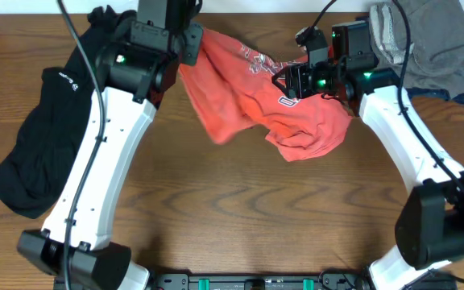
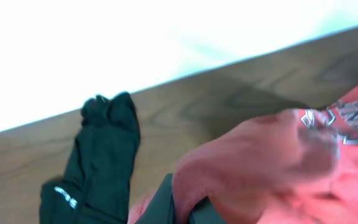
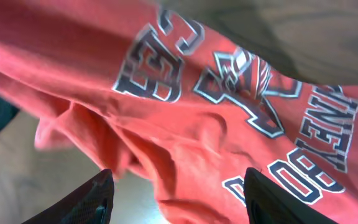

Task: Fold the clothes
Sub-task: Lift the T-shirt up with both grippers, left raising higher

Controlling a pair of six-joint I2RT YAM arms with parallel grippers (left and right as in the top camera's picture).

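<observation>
Right now your left hand (image 1: 188,42) is clamped on one edge of the red-orange T-shirt (image 1: 236,101), at the far side of the counter (image 1: 240,209), and that end looks lifted. From that grip the shirt runs slantwise toward your right and ends in a bunched lump by the right hand (image 1: 288,80). That hand has its fingers (image 3: 98,196) spread apart over the lettering, gripping nothing I can see. So the free end lies nearest your right hand, behind its tips. The black top (image 1: 39,137) lies well apart on the left.
</observation>
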